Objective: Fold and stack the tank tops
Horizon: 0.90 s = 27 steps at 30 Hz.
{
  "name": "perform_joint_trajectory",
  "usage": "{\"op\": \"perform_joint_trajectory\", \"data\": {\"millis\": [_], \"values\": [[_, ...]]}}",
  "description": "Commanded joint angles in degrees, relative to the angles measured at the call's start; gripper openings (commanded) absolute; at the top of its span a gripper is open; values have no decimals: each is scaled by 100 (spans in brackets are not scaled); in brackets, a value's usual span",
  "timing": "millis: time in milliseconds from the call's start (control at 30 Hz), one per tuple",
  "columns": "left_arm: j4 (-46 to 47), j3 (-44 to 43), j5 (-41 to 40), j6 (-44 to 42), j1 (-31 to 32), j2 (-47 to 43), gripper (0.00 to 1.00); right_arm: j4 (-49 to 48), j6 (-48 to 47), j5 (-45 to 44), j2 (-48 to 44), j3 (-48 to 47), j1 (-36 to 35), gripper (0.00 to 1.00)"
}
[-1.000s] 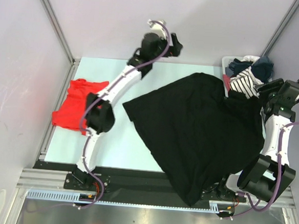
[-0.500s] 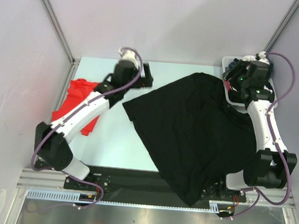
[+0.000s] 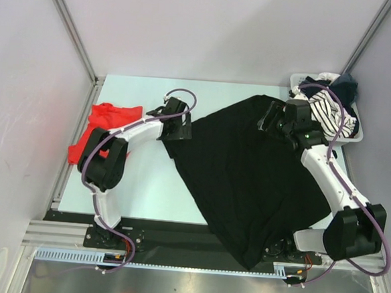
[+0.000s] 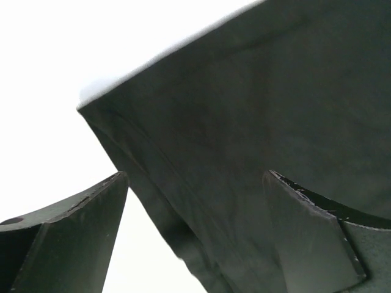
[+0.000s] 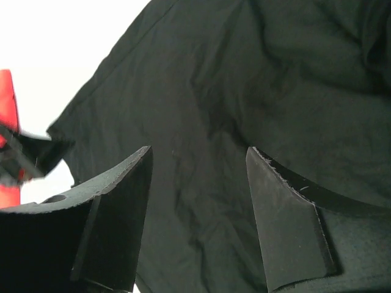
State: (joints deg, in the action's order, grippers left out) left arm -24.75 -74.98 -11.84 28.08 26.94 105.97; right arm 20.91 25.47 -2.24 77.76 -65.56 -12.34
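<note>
We see the black tank top [image 3: 254,177] spread flat over the right half of the table [image 3: 152,190]. One corner points left toward the table's middle, and its near corner hangs over the near edge by the right arm's base. Its far corner lies close to the far edge, just beside the basket [image 3: 359,130]; we cannot tell whether cloth and basket touch. The red tank top [image 3: 106,130] lies crumpled against the left edge, well apart from the black one, with the left arm's elbow above it. Bare table shows along the far edge toward the far left corner. More shows in a broad strip from the middle to the near left corner, between the two garments. The left gripper [image 3: 178,126] sits low at the black top's left corner, its jaws wide apart; in the wrist view the corner lies just beyond the fingers, not pinched. The right gripper [image 3: 271,118] hangs over the black top's far part, its jaws parted over the fabric with nothing between them. The white basket stands at the far right corner and holds a black-and-white striped garment [image 3: 329,110], some dark blue cloth and a bit of white.
</note>
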Motion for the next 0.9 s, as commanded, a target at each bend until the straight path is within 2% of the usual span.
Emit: {"op": "perform_joint_trajectory", "data": {"millis": [0,233,367,433,467,567,733,800,867], "values": [[102,-412,14,110,-311,353,94,-122,-192,-268,-515,218,-172,67],[-46,-1174,137,93,-611,1144,86,-43,-306,-391,-911,544,-172,66],[-425,-1817,41,215,-847,1689,74,-34,-289,-312,-981,579,-181,66],[-303,-1941,418,225,-1040,1829,68,-16,-297,-303,-1025,588,-181,66],[-302,-1985,532,225,-1085,1865,62,-25,-306,-312,-1043,606,-181,66],[-434,-2082,612,163,-1077,1901,66,-25,-324,-312,-1026,615,-172,66],[-485,-1950,612,23,-1103,1813,65,-157,-254,-198,-841,606,-155,65],[-565,-1942,569,14,-1094,1717,78,-201,-227,-154,-693,562,-164,66],[-531,-1670,437,-4,-1103,1524,86,-245,-201,-198,-569,536,-155,66]]}}
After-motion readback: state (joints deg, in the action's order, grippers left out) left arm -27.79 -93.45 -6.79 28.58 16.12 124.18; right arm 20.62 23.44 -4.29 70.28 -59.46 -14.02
